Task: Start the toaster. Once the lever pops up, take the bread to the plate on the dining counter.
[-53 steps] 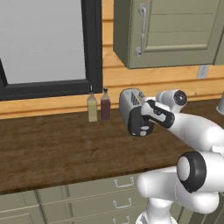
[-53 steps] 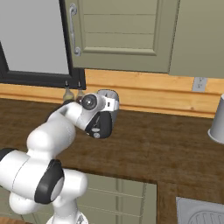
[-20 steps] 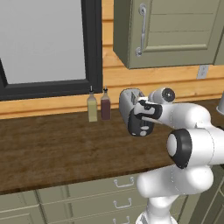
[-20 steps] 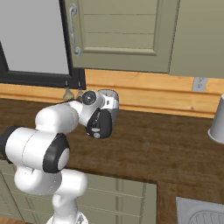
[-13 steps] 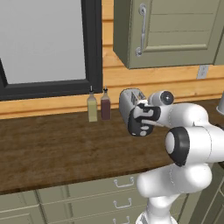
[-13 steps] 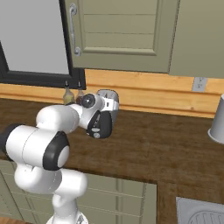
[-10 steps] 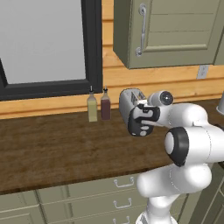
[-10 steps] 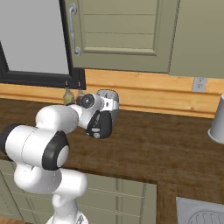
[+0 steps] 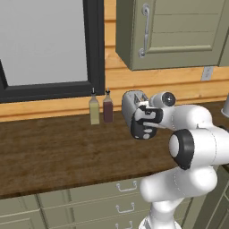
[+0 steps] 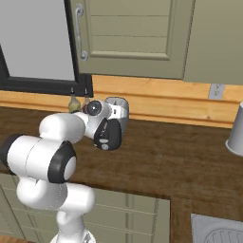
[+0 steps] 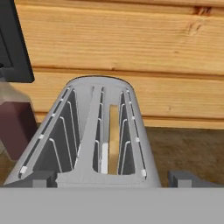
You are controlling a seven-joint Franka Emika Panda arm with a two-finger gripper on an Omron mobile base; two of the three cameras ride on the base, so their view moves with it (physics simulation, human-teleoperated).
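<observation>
The silver-white toaster (image 9: 131, 103) (image 10: 119, 108) stands at the back of the dark worktop, its black end panel (image 9: 142, 128) facing the front. My gripper (image 9: 144, 112) (image 10: 110, 121) (image 11: 109, 179) hovers at that end, just above the panel, and looks along the top slots toward the wall. It is open, with one fingertip (image 11: 36, 178) on each side of the toaster's near end and nothing held. A tan slice of bread (image 11: 113, 131) sits deep in the right slot. The lever is hidden behind my hand. The plate and the dining counter are out of view.
Two slim bottles, olive (image 9: 94, 112) and dark red (image 9: 108, 107) (image 11: 15, 127), stand just left of the toaster. A grey canister (image 10: 236, 128) is at the far right, with a sink (image 10: 218, 230) at the lower right. Wall cabinets (image 9: 170, 31) hang overhead.
Across the earlier frames my hand has drawn in a little closer to the toaster's black end. The jaws have stayed wide open, and nothing else has moved.
</observation>
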